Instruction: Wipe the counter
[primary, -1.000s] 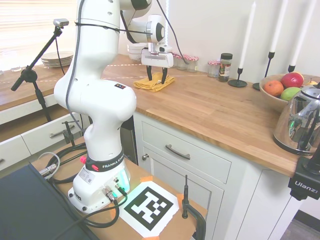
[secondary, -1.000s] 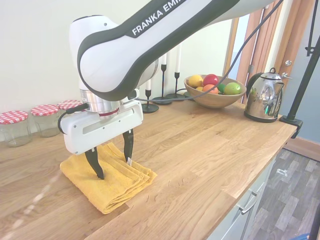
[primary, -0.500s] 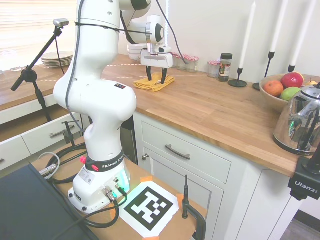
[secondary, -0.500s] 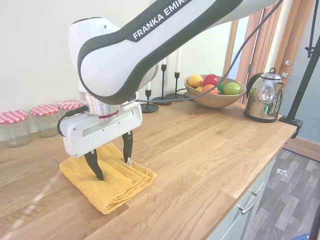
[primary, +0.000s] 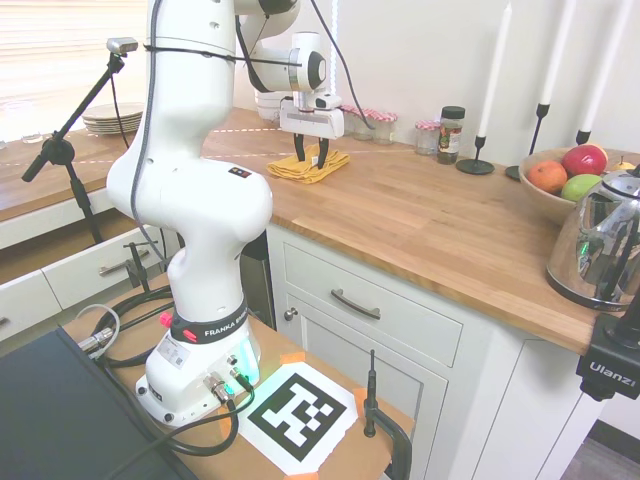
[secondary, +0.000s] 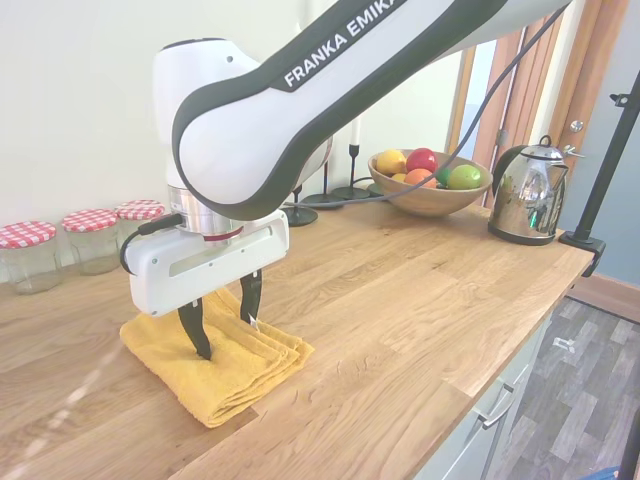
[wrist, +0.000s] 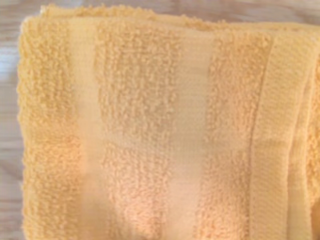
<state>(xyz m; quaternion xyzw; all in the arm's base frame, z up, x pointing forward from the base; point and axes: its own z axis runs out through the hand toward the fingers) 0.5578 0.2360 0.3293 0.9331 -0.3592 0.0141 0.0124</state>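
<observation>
End effector (secondary: 222, 322): points straight down over the folded towel, its two dark fingers (secondary: 196, 330) spread apart with a clear gap between them; nothing is clamped between them. The fingertips are down at the towel's top layer; whether they press into it I cannot tell.
Yellow towel (secondary: 215, 355): folded terry cloth lying flat on the surface directly under the end effector, its stacked folded edges showing on the side toward the surface's front edge. In the wrist view the towel (wrist: 160, 125) fills nearly the whole picture, with smooth woven bands across the pile and wood showing at the margins.
Surface (secondary: 420, 300): the butcher-block counter, plank grain visible, extending well away from the end effector toward the fruit bowl and kettle; in the first exterior view it (primary: 420, 215) runs over white panelled cabinets with dark handles.
Jars (secondary: 60, 245): four glass jars with red-checked lids, behind the end effector against the wall, apart from the towel.
Candlesticks (secondary: 330, 170): black holders with white candles, beyond the end effector along the wall.
Fruit bowl (secondary: 428, 182): wooden bowl of mixed fruit, well apart from the end effector.
Kettle (secondary: 527, 192): shiny metal, far from the end effector, past the bowl.
Spice jar (primary: 451, 135): dark-lidded, near the wall, apart from the towel.
</observation>
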